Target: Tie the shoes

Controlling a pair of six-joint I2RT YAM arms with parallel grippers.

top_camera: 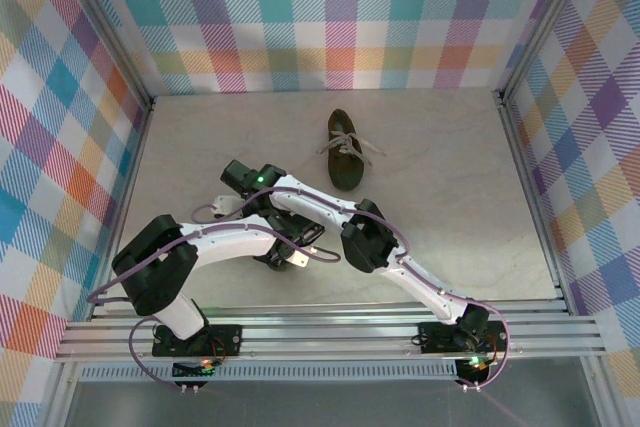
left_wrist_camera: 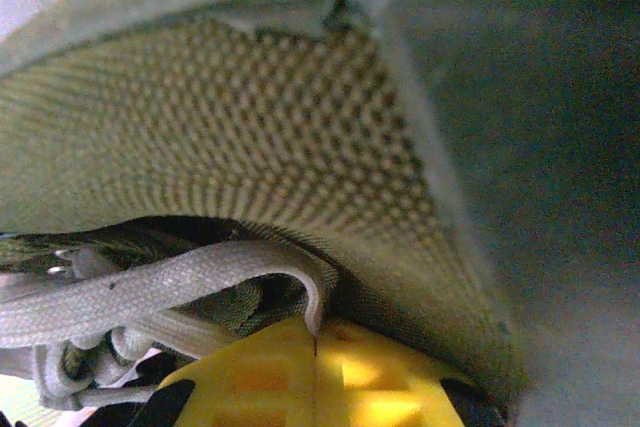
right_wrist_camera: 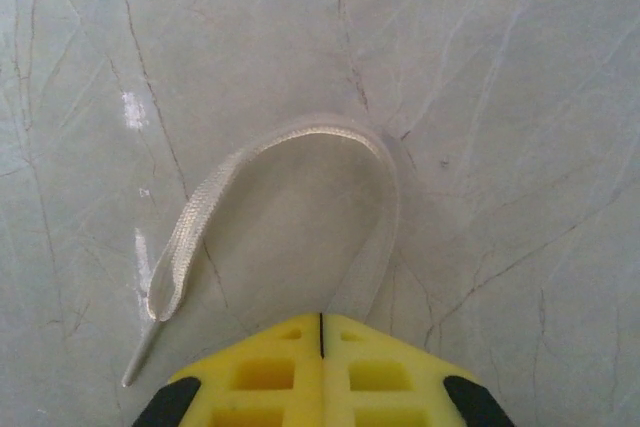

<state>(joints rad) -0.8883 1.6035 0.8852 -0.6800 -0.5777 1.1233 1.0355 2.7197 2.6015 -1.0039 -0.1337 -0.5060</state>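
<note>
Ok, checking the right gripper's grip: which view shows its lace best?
Right wrist: the lace loops out from the shut right gripper, tip on the table. From the top, the arms cover that spot. Left wrist shows laces at the shoe; same lace, cannot tell.

Marbled table (top_camera: 450, 217) — shoe (top_camera: 346, 152) and lace (right_wrist_camera: 200, 217).

- Left arm (top_camera: 235, 242): base at the near-left edge of the table (top_camera: 450, 177), shoulder raised, white forearm stretched rightward.
- Left gripper (left_wrist_camera: 315, 339): yellow fingers pressed together, pinching a shoe lace (left_wrist_camera: 150, 287).
- Right arm (top_camera: 420, 282): base at the near-right edge, elbow bent, forearm reaching left just beyond the left forearm.
- Right gripper (right_wrist_camera: 321, 319): fingers closed flush on a looped lace (right_wrist_camera: 330, 137).
</note>
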